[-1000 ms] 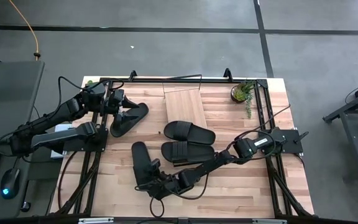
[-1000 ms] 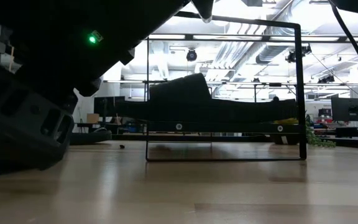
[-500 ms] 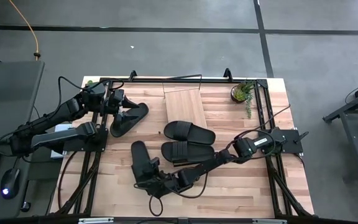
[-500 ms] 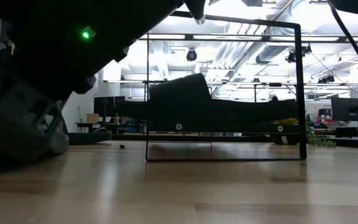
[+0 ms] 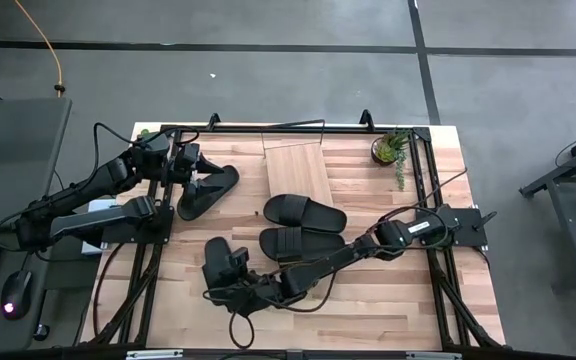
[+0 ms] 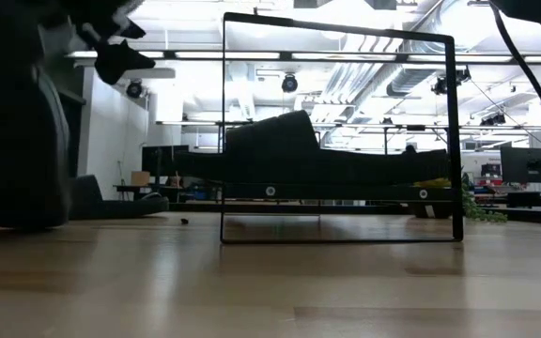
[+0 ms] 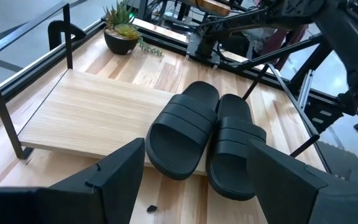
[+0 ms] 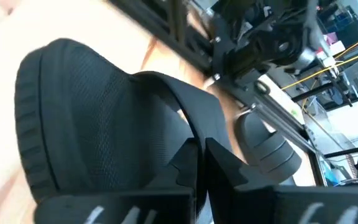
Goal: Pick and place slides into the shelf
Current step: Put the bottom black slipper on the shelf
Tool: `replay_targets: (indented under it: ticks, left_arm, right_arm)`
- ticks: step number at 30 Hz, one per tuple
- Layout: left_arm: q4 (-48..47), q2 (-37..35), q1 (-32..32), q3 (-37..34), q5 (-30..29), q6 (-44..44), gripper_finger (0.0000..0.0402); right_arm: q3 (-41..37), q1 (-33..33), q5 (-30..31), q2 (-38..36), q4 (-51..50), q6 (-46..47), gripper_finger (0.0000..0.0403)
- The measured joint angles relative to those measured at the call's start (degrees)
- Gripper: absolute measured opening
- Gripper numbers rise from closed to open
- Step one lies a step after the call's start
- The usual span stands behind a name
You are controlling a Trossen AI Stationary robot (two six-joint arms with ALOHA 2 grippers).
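Four black slides show. Two lie side by side mid-table, on the near end of the shelf, a light-wood plank in a black wire frame; the left wrist view shows them too. A third slide lies at the far left, beside my open left gripper. My right gripper reaches to the near left and is shut on the fourth slide. My right gripper pinches the fourth slide's strap at its edge between the two fingers. The arm comes in low from the table's right. The slide is tipped up, its meshed footbed facing the wrist camera; whether its lower end touches the table I cannot tell.
A small potted plant stands at the far right, beside the shelf. Black frame rails run along the table's left side and right side. Cables trail under the right arm near the near edge. Bare wood lies between the pair and the right rail.
My right gripper has moved up, carrying the fourth slide with it. The slide, which lay long and flat on the table, is now tipped up and looks shorter from above. In the low view the dark mass has swung left.
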Motion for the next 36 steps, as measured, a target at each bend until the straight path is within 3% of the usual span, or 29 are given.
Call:
replay_targets:
  ticks: [17, 24, 30, 36]
  left_arm:
    - [0.0, 0.0, 0.0, 0.0, -0.1, 1.1, 0.0262]
    - [-0.3, 0.0, 0.0, 0.0, -0.1, 1.9, 0.0262]
    - [-0.5, 0.0, 0.0, 0.0, -0.1, 3.0, 0.0262]
    - [-0.5, 0.0, 0.0, 0.0, -0.3, 4.0, 0.0262]
  right_arm:
    - [0.0, -1.9, -0.5, -3.5, -2.6, -0.6, 0.0000]
    - [0.0, -3.5, -4.2, -7.4, -3.4, -0.6, 0.0000]
    - [0.0, -4.5, -10.3, -10.0, -7.0, -0.2, 0.0000]
    - [0.0, -4.9, -21.9, -13.4, -11.4, 0.9, 0.0000]
